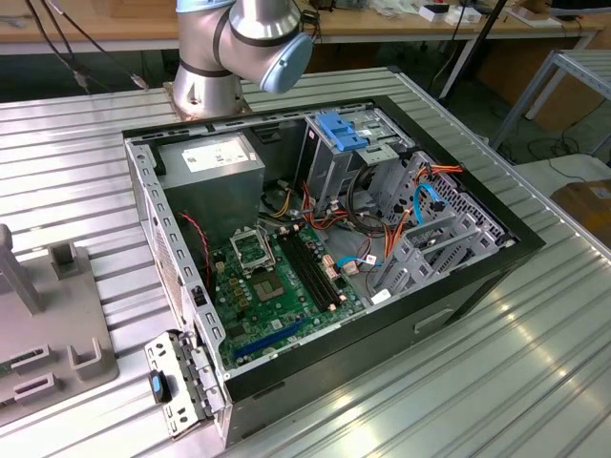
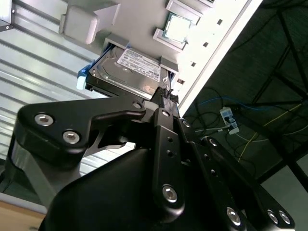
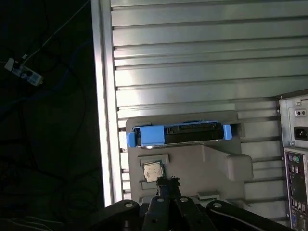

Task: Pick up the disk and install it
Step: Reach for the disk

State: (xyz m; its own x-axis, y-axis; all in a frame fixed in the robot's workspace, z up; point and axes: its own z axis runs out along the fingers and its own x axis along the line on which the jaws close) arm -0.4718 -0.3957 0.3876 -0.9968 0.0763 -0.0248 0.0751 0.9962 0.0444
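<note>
Disk (image 2: 130,77) flat, silvery, blue-railed, seated in grey moulded holder (image 2: 139,24)

The disk (image 3: 180,135), silvery-faced with blue rails, sits in a grey fixture (image 3: 207,166).

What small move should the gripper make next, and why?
Probably ease the gripper toward the disk, which sits in a slot of the grey holder. In the first wrist view the gripper is apart from the disk, closer to the small chip, so the disk is not yet held.
</note>
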